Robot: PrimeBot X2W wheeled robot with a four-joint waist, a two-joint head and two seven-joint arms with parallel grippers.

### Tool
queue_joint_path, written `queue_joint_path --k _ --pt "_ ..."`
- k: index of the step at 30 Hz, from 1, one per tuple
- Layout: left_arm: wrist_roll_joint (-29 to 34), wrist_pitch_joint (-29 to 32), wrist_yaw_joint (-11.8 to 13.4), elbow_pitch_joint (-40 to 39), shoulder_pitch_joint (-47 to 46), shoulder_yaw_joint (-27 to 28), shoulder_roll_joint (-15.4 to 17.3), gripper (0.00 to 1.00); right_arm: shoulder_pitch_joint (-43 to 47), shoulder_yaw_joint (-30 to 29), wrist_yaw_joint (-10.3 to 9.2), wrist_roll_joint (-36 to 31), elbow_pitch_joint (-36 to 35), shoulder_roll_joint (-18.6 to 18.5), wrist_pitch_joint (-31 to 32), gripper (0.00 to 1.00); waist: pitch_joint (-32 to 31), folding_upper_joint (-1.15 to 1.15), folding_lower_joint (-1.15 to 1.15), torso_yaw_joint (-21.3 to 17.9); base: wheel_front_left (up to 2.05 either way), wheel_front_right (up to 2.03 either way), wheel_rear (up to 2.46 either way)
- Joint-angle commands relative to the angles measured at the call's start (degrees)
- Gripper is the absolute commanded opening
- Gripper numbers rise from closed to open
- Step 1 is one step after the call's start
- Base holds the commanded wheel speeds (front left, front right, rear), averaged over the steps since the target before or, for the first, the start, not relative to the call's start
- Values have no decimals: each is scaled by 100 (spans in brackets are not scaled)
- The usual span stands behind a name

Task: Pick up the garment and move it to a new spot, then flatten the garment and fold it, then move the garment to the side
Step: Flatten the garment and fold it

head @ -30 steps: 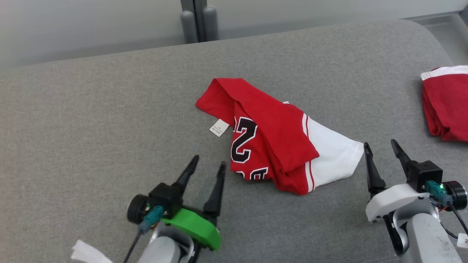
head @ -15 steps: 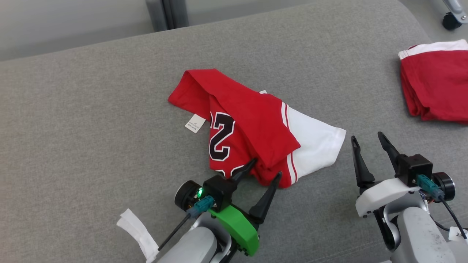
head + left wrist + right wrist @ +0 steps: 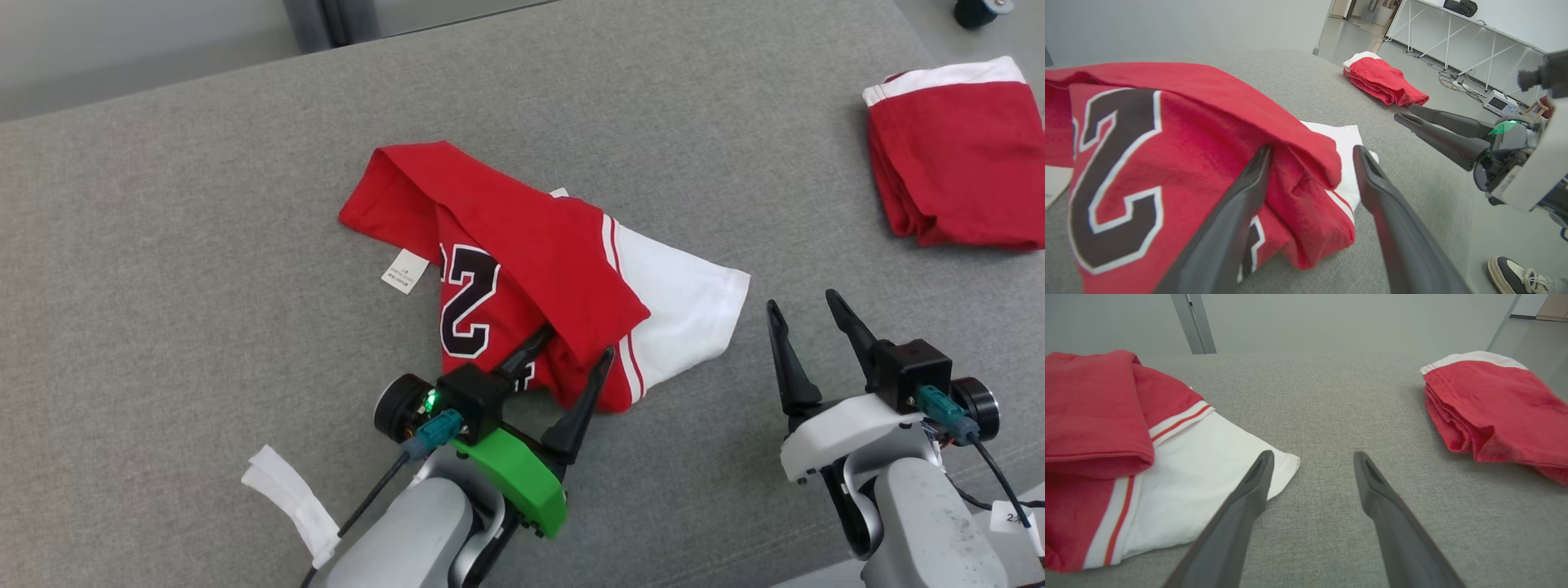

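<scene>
1. Garment (image 3: 522,269): a red jersey with a black numeral and a white sleeve panel, lying crumpled and partly folded over itself on the grey cloth-covered table (image 3: 163,245).
2. Left gripper (image 3: 578,340): jaws spread wide and gripping nothing. Its tips straddle the garment's near folded edge. In the left wrist view the red fold bulges up between the two fingers (image 3: 1237,212). One finger lies over the numeral side, the other just past the fold, toward the white panel.
3. Right gripper (image 3: 802,300): jaws released and empty, over bare table. The white sleeve corner lies just beside its left finger. They do not touch.
4. White label (image 3: 405,271): pokes out from the garment's edge, beyond the left gripper and off to its left.
5. Second red garment (image 3: 955,155): folded, well apart, ahead of the right gripper and to its right.
6. Shoe (image 3: 1515,273): on the floor, off the table edge, in the left wrist view.
</scene>
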Motion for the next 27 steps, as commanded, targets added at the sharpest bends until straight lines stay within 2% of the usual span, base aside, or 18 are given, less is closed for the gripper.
queue_joint_path --k 1,2,9,19,27 --pt "28 -4 -22 -1 -88 85 36 29 -52 27 -9 27 18 -18 -10 100 0 0 0 -11 0 0 0" --pt "11 -4 -22 -22 -82 115 35 0 -59 43 -9 40 24 -18 -10 100 -1 0 0 -15 0 0 0" --pt "-5 -4 -18 -224 127 484 36 0 21 -57 -9 0 84 -17 -9 100 -197 0 0 155 0 0 0" --pt "358 -5 -15 -746 618 1991 47 0 230 -152 -9 43 162 -18 -9 100 -701 0 0 890 0 0 0" --pt "743 -4 47 -361 1204 3205 302 0 312 -111 -9 106 267 -21 -9 100 -951 0 0 1189 0 0 0"
